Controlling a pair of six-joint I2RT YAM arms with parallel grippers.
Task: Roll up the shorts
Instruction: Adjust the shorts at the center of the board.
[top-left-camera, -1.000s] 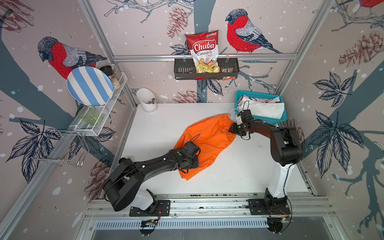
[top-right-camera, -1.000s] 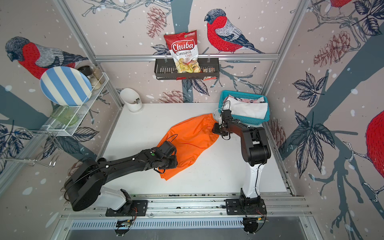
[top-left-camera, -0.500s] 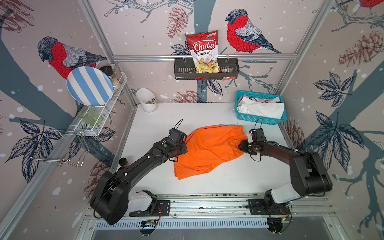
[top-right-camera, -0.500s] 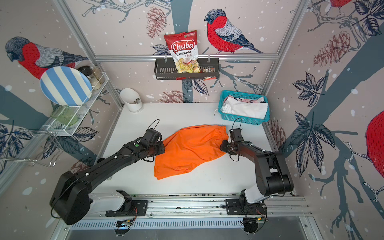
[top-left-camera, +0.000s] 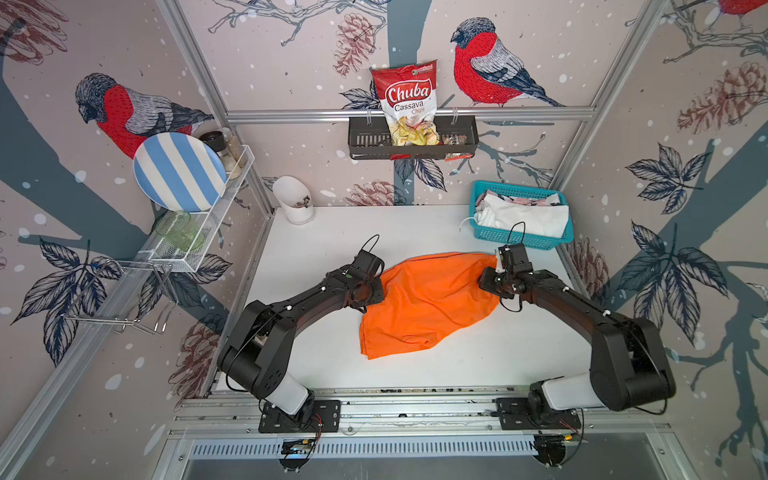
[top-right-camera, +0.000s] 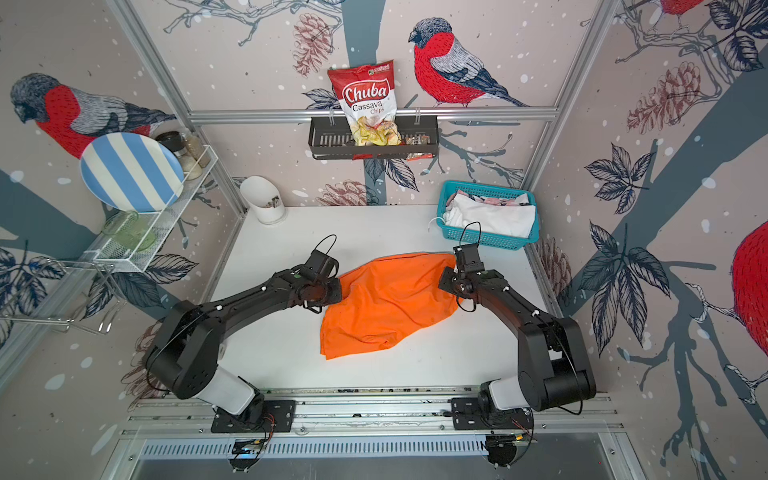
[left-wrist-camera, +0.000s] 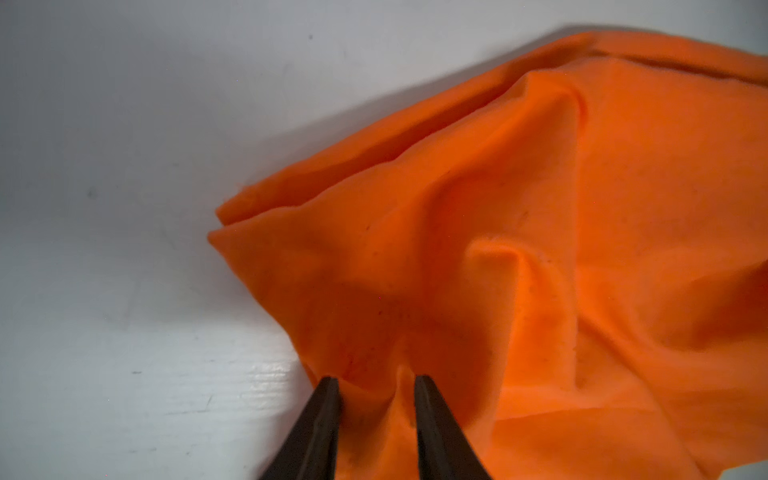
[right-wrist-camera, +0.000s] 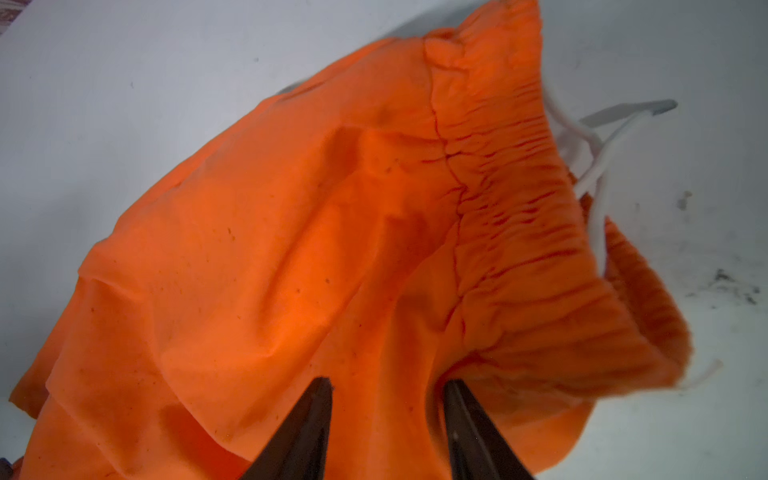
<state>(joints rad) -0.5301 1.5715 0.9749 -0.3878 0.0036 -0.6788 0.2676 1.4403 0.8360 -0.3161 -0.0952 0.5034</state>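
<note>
The orange shorts (top-left-camera: 428, 303) (top-right-camera: 386, 307) lie spread and wrinkled across the middle of the white table. My left gripper (top-left-camera: 376, 291) (left-wrist-camera: 376, 384) is part open around a fold at their left edge. My right gripper (top-left-camera: 488, 278) (right-wrist-camera: 386, 386) is part open over cloth at the right end, beside the gathered waistband (right-wrist-camera: 519, 208) and white drawstring (right-wrist-camera: 594, 166). The white shorts (top-left-camera: 523, 216) and a strip of the pink printed shorts (top-left-camera: 536, 200) lie in the teal basket (top-left-camera: 519, 243) at the back right.
A white cup (top-left-camera: 295, 203) stands at the back left of the table. A wire shelf (top-left-camera: 199, 245) with a striped plate (top-left-camera: 178, 170) hangs on the left wall. A black rack (top-left-camera: 411, 137) with a chips bag (top-left-camera: 409, 104) hangs on the back wall.
The orange shorts stayed in the table's middle and were stretched out sideways. The left gripper went left and back, the right gripper came forward.
</note>
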